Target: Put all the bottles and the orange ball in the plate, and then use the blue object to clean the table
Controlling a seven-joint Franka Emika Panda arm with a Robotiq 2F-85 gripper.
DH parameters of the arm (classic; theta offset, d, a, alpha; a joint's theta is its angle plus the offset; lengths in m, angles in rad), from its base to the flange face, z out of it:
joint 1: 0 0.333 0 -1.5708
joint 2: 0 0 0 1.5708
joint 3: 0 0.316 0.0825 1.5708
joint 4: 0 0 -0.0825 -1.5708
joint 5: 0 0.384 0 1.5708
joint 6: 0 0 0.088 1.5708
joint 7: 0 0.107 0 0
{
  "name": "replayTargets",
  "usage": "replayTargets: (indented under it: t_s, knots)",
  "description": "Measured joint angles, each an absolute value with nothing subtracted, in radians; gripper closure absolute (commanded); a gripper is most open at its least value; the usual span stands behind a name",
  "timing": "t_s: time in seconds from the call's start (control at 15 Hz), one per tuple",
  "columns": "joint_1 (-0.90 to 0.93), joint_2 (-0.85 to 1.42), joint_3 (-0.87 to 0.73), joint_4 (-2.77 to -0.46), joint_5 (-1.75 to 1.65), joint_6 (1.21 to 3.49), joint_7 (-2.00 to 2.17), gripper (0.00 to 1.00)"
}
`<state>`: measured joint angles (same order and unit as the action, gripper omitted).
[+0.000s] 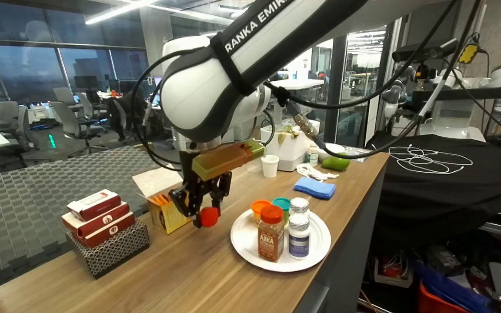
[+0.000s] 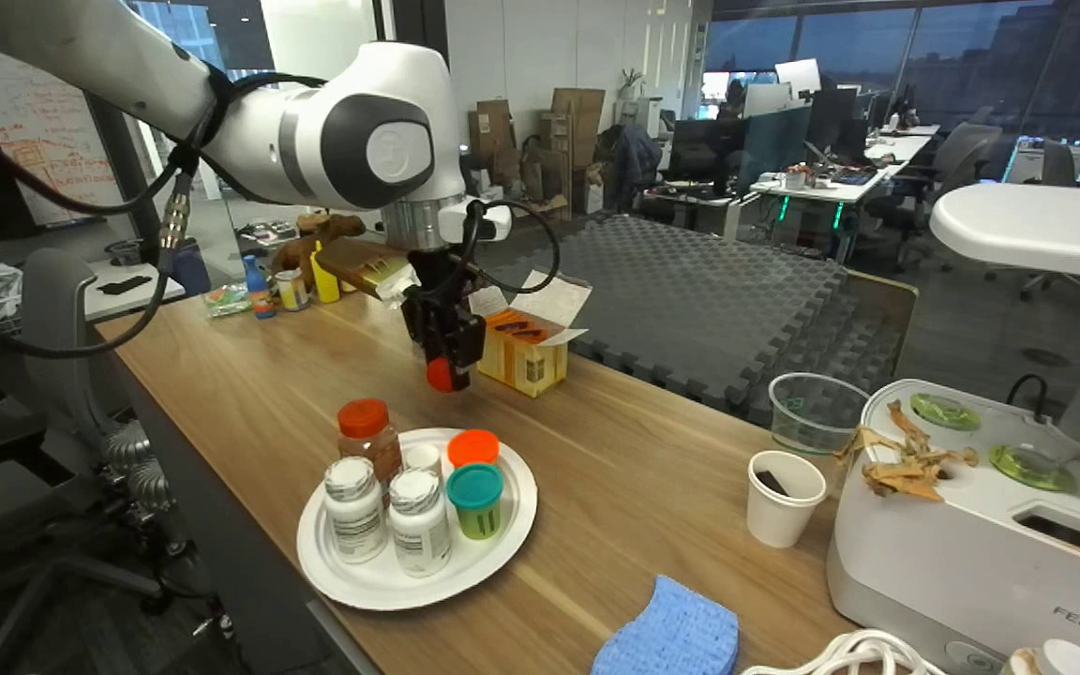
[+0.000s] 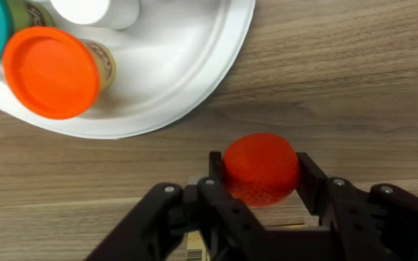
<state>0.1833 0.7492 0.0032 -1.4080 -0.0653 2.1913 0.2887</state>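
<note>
Orange-red ball point(image 1: 209, 216) is pinched by the gripper point(image 3: 259, 168) just outside the white plate point(image 3: 165, 65); probably light, slightly squashy and prone to roll, so should be held gently across its widest part and released low, inside the plate's rim.

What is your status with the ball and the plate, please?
Gripper closed on the ball. Ball beside the plate, not yet over it. Bottles and lidded tubs standing on the plate, possibly in the way of setting down.
</note>
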Motion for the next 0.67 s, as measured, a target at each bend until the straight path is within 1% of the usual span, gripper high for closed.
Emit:
replayTargets:
  t_s: [0.67]
  knots:
    - [0.16, 0.65, -0.02, -1.622, -0.065, 2.22, 0.289, 0.73]
